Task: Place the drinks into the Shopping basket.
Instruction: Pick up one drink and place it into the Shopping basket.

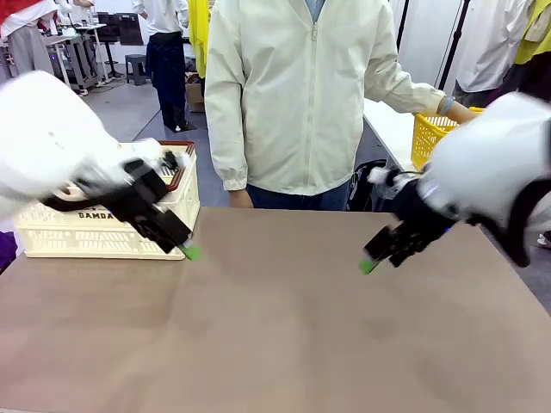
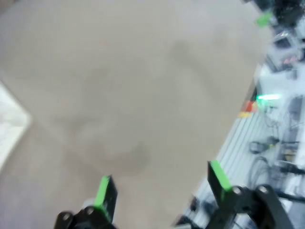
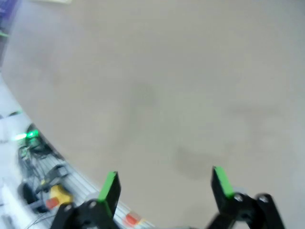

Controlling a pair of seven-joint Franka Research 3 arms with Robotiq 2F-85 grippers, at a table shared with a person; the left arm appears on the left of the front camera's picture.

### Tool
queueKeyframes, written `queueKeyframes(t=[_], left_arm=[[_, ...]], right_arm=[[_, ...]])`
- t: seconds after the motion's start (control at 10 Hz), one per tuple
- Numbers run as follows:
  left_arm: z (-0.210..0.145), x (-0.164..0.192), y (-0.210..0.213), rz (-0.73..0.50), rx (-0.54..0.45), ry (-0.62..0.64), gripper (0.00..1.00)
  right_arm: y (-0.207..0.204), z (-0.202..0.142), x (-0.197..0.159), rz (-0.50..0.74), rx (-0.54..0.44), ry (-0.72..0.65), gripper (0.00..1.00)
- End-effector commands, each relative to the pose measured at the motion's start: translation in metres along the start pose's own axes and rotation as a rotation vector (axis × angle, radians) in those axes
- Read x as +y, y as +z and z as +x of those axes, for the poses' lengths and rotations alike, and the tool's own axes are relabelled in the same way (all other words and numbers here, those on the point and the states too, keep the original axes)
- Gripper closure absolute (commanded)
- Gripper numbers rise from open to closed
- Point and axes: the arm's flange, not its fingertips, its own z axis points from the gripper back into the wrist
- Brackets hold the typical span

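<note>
**Empty jaws moving beside the basket**

Moving fast, well above the bare brown counter (image 1: 284, 344), with left jaws and right jaws both spread to the full. Green pads (image 2: 104, 193) well apart, gripping nothing.

Found at the counter's far left, just behind the left jaws: the Shopping basket (image 1: 95, 232). Cream slotted plastic, dark brown rim, boxy and stiff-walled, open at the top.

Judged as the step in hand: moving both arms, with no drink on the counter to fetch, none yet held. Likely source: the yellow mesh basket (image 1: 428, 138) at the far right, where the person's hand (image 1: 463, 112) rests.

To fetch a drink well:
- Hold the jaws wide until a drink stands squarely between the pads.
- Close across the middle of its body, not the ends.
- Squeeze gently, guessing at thin, slick walls that dent or slip.
- Carry upright and lower past the rim before letting go.

Matte, smooth and flat below, so expect a nudged drink to slide or roll.
</note>
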Motion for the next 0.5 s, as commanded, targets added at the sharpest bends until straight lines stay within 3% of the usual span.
queueKeyframes(t=[0.0,0.2,0.4], left_arm=[[-0.026,0.043,0.100,-0.482,-0.074,0.267,0.00],[-0.089,0.084,0.194,-0.493,-0.449,0.384,0.00],[-0.180,0.136,0.240,-0.536,-0.782,0.560,0.00]], right_arm=[[0.095,-0.034,-0.045,0.418,-0.138,-0.284,0.00],[0.156,-0.099,-0.090,0.562,-0.442,-0.349,0.00],[0.181,-0.173,-0.145,0.661,-0.796,-0.503,0.00]])
